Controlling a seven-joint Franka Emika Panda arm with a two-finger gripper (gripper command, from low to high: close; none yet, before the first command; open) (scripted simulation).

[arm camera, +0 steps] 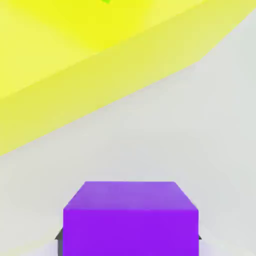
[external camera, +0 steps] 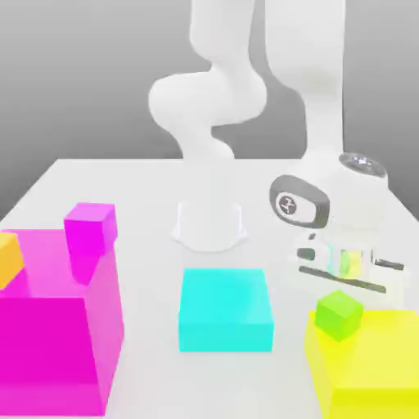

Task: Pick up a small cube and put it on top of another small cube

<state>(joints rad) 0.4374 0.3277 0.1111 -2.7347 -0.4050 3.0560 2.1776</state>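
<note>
Nearest the hand view's lens: the small violet cube (arm camera: pixel 130 217), pinched in the narrow claw (external camera: pixel 347 266), dark fingertips (arm camera: pixel 58 236) just peeking out at its flanks, low over the white tabletop (external camera: pixel 147 204) beside the big yellow block (external camera: pixel 372 360). Farther out, in the exterior view: small green cube (external camera: pixel 339 314) on that block's far left corner, cyan block (external camera: pixel 226 309) mid-tabletop, small magenta cube (external camera: pixel 90 227) on the big magenta block (external camera: pixel 57 319) at the exterior view's left. Likely hazards: shallow grip slipping during the lift; off-centre release toppling the stack.
</note>
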